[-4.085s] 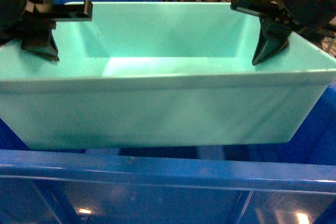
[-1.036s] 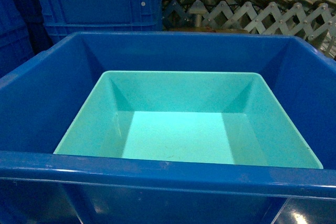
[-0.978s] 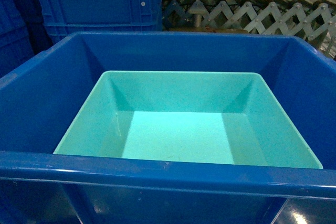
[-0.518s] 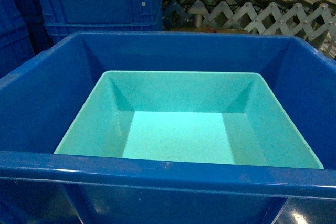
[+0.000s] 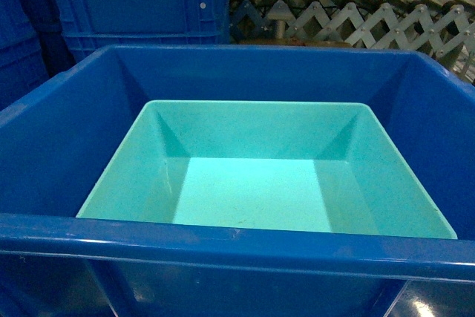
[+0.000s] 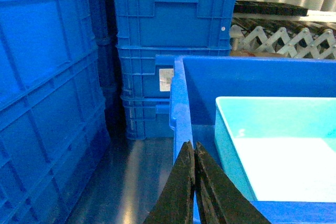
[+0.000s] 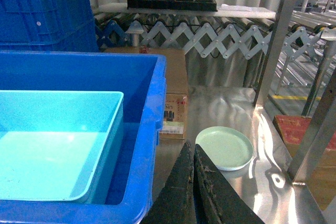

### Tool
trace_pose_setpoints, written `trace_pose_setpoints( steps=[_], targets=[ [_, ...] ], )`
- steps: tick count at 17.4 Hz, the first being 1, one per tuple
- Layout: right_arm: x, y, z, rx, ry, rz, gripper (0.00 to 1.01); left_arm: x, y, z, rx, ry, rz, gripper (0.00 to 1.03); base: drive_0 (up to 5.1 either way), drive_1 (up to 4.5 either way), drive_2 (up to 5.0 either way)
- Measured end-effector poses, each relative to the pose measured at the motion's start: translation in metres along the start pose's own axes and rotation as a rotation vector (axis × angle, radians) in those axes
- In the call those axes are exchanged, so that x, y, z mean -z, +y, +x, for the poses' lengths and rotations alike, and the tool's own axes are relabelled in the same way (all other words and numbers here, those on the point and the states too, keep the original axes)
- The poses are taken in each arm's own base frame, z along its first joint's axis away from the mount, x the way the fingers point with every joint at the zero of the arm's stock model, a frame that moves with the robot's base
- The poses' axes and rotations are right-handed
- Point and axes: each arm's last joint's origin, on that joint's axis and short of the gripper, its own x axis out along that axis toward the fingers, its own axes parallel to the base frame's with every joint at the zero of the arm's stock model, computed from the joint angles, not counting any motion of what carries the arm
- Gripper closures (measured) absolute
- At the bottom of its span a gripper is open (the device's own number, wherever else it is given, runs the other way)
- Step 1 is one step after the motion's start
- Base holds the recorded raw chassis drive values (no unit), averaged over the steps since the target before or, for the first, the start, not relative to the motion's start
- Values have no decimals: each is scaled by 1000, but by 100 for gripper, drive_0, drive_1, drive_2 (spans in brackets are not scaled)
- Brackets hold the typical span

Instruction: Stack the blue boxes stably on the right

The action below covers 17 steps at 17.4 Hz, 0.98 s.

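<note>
Since turquoise tub (image 5: 260,183) sits nested inside dark-blue crate (image 5: 237,246), long axis running L–R, stack looks done. L gripper (image 6: 195,182) pinched closed, empty, outside crate's L wall; R gripper (image 7: 193,182) likewise, outside R wall beside green plate (image 7: 224,148). Both arms about equally near.

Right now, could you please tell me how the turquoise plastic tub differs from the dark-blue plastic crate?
The turquoise plastic tub is paler, smaller and shallower than the dark-blue plastic crate. The tub sits nested inside; the crate surrounds it, its rim higher. Both are open-topped, rectangular and hold no loose items.
</note>
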Motion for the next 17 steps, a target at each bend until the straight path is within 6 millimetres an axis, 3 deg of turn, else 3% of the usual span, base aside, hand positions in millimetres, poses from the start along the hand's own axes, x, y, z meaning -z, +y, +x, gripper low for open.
trace_pose_setpoints(
  steps=[4, 6, 7, 11, 13, 14, 17],
  targets=[
    [0, 0, -5, 0, 1, 0, 99, 5, 0, -12, -3, 30, 0, 101, 0, 0, 0],
    [7, 0, -13, 0, 54, -1, 99, 4, 0, -13, -3, 23, 0, 101, 0, 0, 0],
    [2, 0, -16, -2, -6, 0, 99, 4, 0, -13, 0, 20, 1, 101, 0, 0, 0],
    [4, 0, -16, -2, 12, 0, 99, 4, 0, -13, -1, 14, 0, 101, 0, 0, 0],
    [3, 0, -16, -2, 11, -1, 97, 4, 0, -13, 0, 15, 0, 81, 0, 0, 0],
    [3, 0, -16, -2, 11, -1, 71, 4, 0, -13, 0, 14, 0, 58, 0, 0, 0],
    [3, 0, -16, -2, 11, -1, 25, 4, 0, -13, 0, 14, 0, 10, 0, 0, 0]
  ],
)
